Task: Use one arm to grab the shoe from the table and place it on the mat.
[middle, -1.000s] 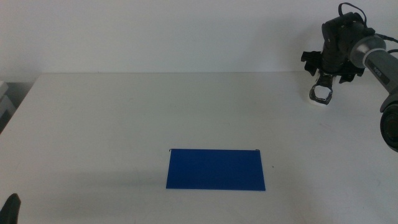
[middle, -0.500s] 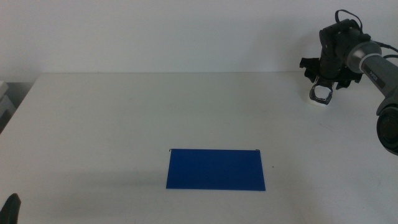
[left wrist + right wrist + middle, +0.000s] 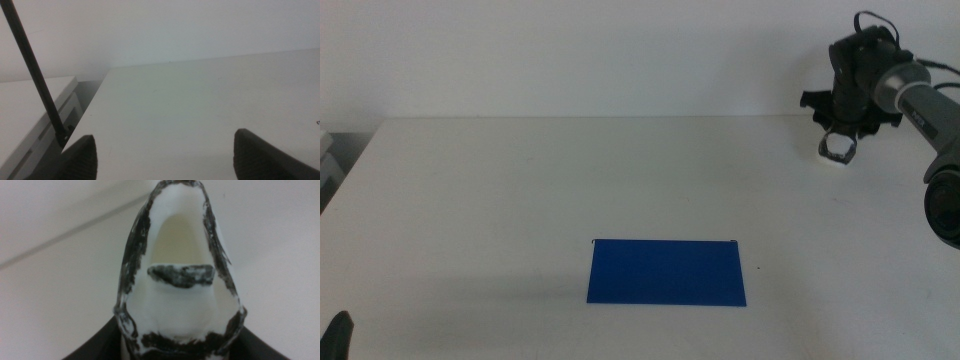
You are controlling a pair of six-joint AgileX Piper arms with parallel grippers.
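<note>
From the middle view I see the small black-and-white sneaker [image 3: 837, 148] in the upper right of the frame, at the far right of the wide, smooth white bench [image 3: 520, 200]. My dark grey right arm [image 3: 910, 90] reaches down over it, with the right gripper [image 3: 839, 133] clenched on the shoe's upper part. The right wrist view shows the shoe's scuffed black rim and pale hollow opening [image 3: 180, 270], filling the frame between the jaws. The flat deep-blue rectangular mat [image 3: 667, 271] lies lower centre, well apart from the shoe. My left gripper [image 3: 165, 155] waits at the lower left, jaws spread over bare bench.
</note>
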